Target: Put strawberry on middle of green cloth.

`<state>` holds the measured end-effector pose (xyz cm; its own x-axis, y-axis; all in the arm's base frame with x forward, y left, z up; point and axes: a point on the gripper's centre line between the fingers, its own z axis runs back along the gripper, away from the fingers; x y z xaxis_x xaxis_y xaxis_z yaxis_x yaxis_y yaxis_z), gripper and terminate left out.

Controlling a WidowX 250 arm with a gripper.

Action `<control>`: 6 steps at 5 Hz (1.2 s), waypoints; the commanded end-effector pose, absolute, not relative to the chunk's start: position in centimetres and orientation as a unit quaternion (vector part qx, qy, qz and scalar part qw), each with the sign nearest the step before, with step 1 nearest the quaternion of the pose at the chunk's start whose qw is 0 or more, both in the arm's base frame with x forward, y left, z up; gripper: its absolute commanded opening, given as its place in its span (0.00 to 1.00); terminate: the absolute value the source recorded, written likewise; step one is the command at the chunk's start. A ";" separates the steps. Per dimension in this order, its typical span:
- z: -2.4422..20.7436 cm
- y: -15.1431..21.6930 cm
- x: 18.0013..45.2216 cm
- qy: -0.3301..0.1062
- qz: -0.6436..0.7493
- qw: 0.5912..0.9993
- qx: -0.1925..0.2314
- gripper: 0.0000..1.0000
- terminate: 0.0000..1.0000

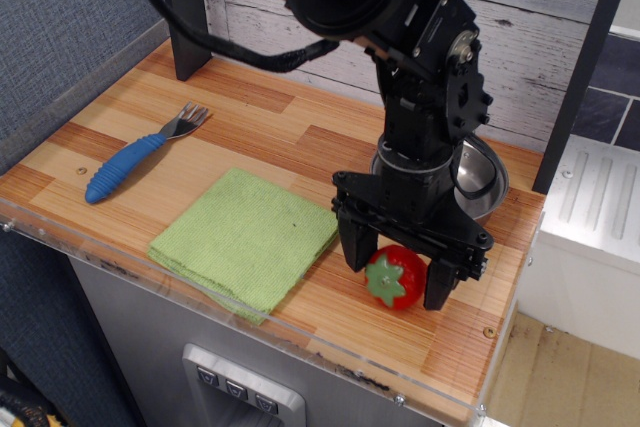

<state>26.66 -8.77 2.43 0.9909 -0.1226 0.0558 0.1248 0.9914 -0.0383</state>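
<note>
The strawberry is glossy red with a green leafy cap and lies on the wooden counter near the front right. My gripper is open, its two black fingers straddling the strawberry on its left and right, down close to the counter. The green cloth lies flat to the left of the strawberry, its right edge close to the left finger. Nothing rests on the cloth.
A steel pan stands behind the gripper, mostly hidden by the arm. A blue-handled fork lies at the left. A dark post stands at the back left. The counter's front edge runs just below the strawberry.
</note>
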 end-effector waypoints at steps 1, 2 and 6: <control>4.2 -8.1 27.2 -0.044 -0.064 0.997 -0.027 0.00 0.00; 7.5 -6.6 27.3 -0.066 -0.077 0.994 -0.039 0.00 0.00; 8.1 2.3 25.6 -0.021 -0.048 0.998 -0.026 0.00 0.00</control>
<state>25.35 2.07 7.35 0.9946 -0.1030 0.0147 0.1036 0.9931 -0.0543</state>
